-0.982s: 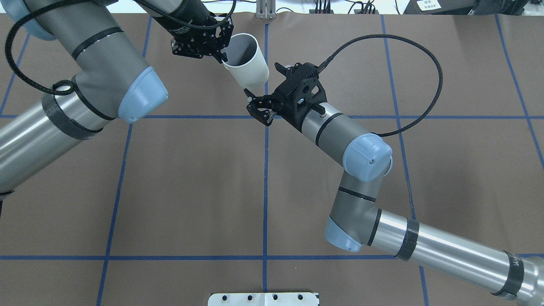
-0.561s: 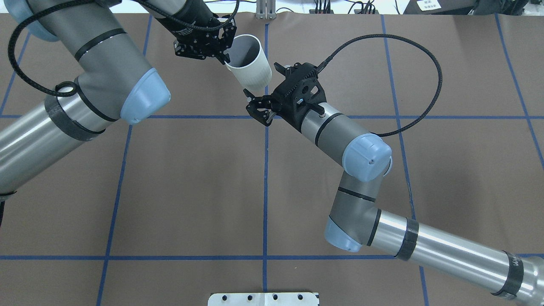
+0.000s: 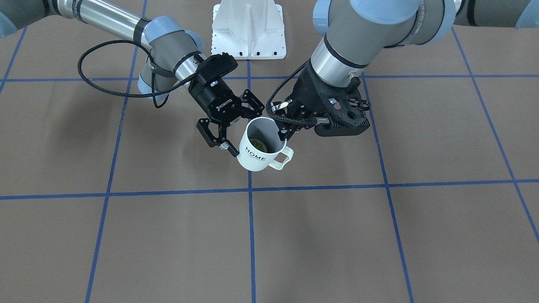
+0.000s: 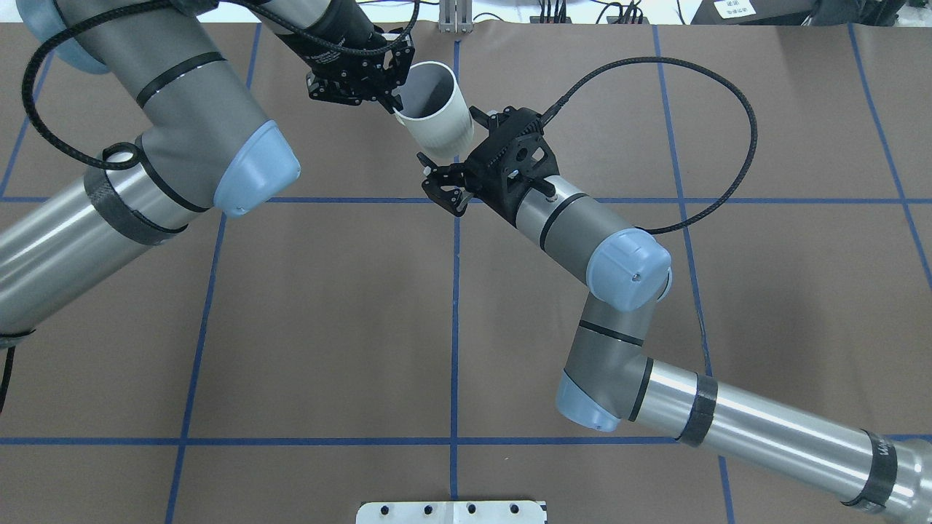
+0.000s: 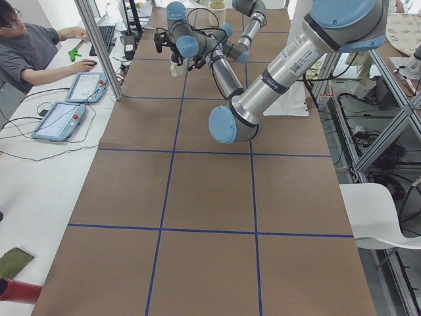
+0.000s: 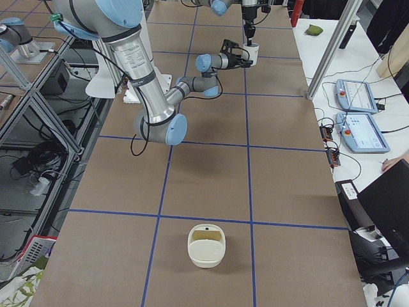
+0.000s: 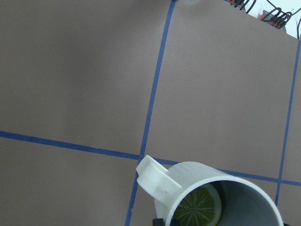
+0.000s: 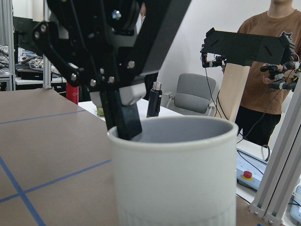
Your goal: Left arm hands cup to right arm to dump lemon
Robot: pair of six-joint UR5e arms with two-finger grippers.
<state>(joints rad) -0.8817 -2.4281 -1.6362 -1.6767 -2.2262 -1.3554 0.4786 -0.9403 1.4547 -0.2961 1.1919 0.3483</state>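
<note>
The white ribbed cup (image 3: 255, 157) with "HOME" lettering hangs tilted above the table, handle (image 3: 285, 156) pointing away from the robot. The yellowish-green lemon (image 3: 257, 145) lies inside it and also shows in the left wrist view (image 7: 197, 207). My left gripper (image 3: 283, 134) is shut on the cup's rim, one finger inside and one outside (image 4: 397, 104). My right gripper (image 3: 236, 125) is open, its long fingers either side of the cup's body (image 4: 445, 127) and not closed on it. In the right wrist view the cup (image 8: 176, 174) fills the foreground.
A white mounting plate (image 3: 248, 29) sits at the robot's base. A cream bowl-like container (image 6: 206, 245) stands on the table far toward my right end. An operator (image 5: 29, 49) and tablets (image 5: 59, 118) are beyond the table's far edge. Blue tape lines grid the brown table.
My left arm has carried the cup rightward and slightly nearer my base, closer into the right gripper's open fingers. The right arm has stayed still.
</note>
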